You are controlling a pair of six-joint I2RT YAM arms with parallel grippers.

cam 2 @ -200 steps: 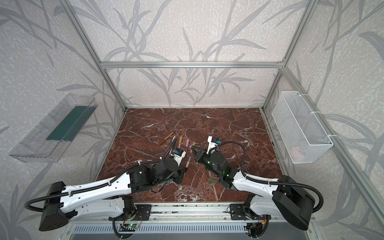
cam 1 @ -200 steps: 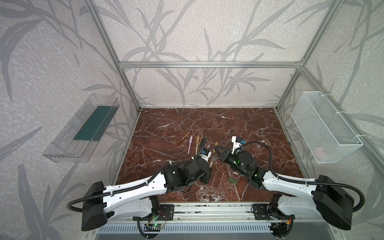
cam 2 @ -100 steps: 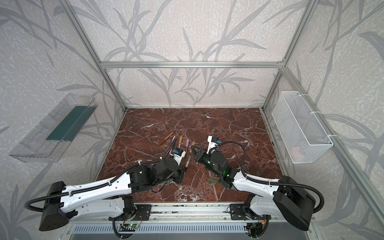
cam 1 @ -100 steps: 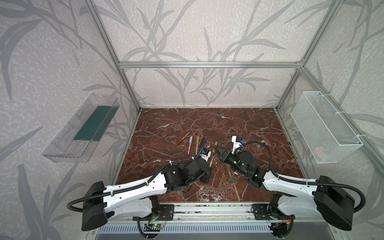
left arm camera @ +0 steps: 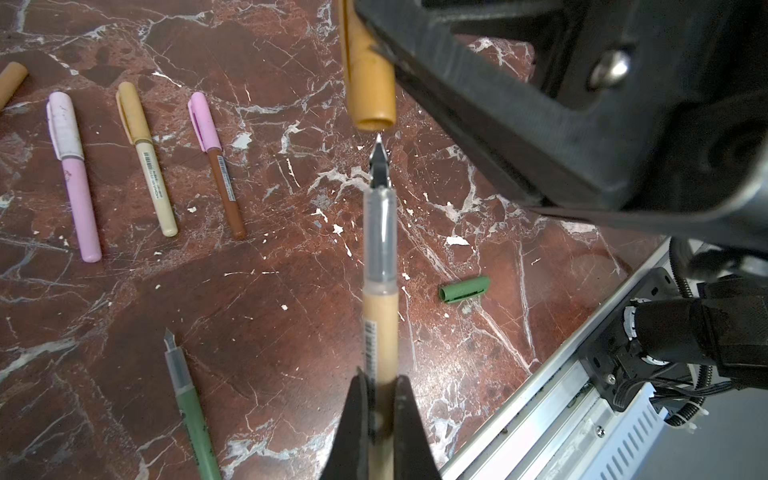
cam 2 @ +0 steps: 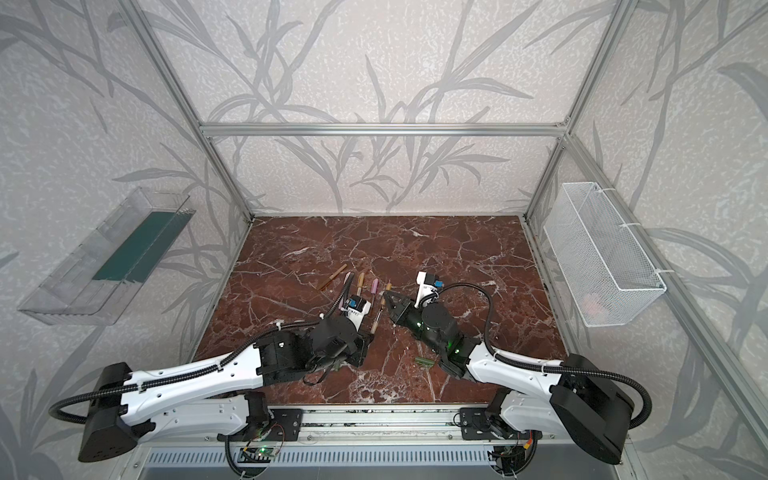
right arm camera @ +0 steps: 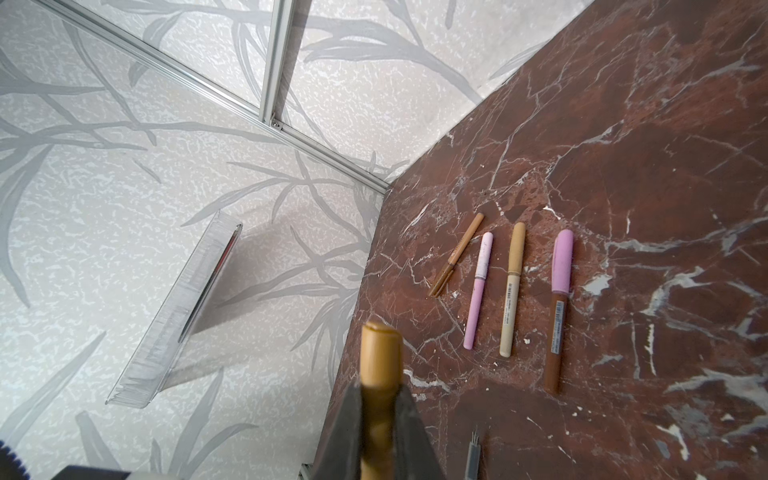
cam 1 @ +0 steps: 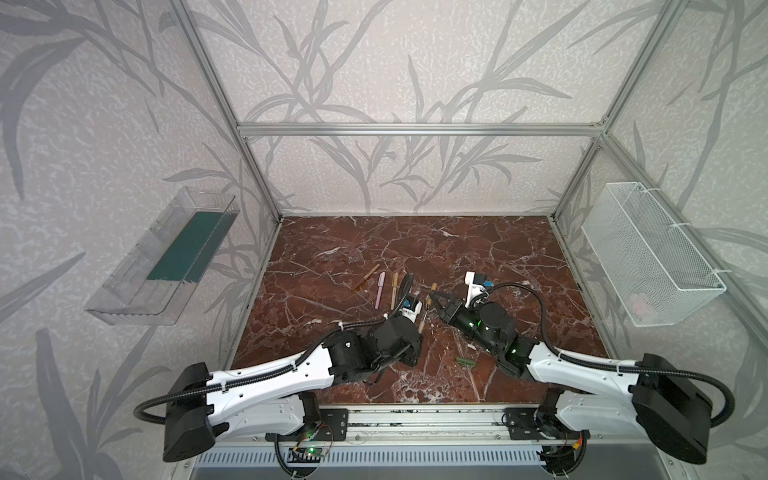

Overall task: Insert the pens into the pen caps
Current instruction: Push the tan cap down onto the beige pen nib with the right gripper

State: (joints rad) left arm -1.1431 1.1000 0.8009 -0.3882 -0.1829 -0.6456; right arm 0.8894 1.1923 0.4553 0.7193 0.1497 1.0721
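Observation:
My left gripper [left arm camera: 380, 382] is shut on the lower body of a gold-tan pen [left arm camera: 379, 316] that has a grey neck and a dark nib. My right gripper [right arm camera: 380, 390] is shut on a gold-tan pen cap [right arm camera: 380, 353]. In the left wrist view the cap [left arm camera: 370, 75] hangs open end down, its mouth just clear of the nib tip. In a top view the two grippers meet at the table's middle, with the cap [cam 1: 433, 287] beyond the pen [cam 1: 423, 318]. An uncapped green pen [left arm camera: 191, 407] and a green cap [left arm camera: 464, 289] lie apart on the marble.
A row of capped pens lies farther back: a pink pen [right arm camera: 478, 291], a cream pen with a gold cap [right arm camera: 511, 291], a brown pen with a pink cap [right arm camera: 559, 307] and a thin brown pen [right arm camera: 457, 253]. A clear tray [cam 1: 166, 257] hangs on the left wall. A wire basket [cam 1: 648, 257] hangs on the right wall.

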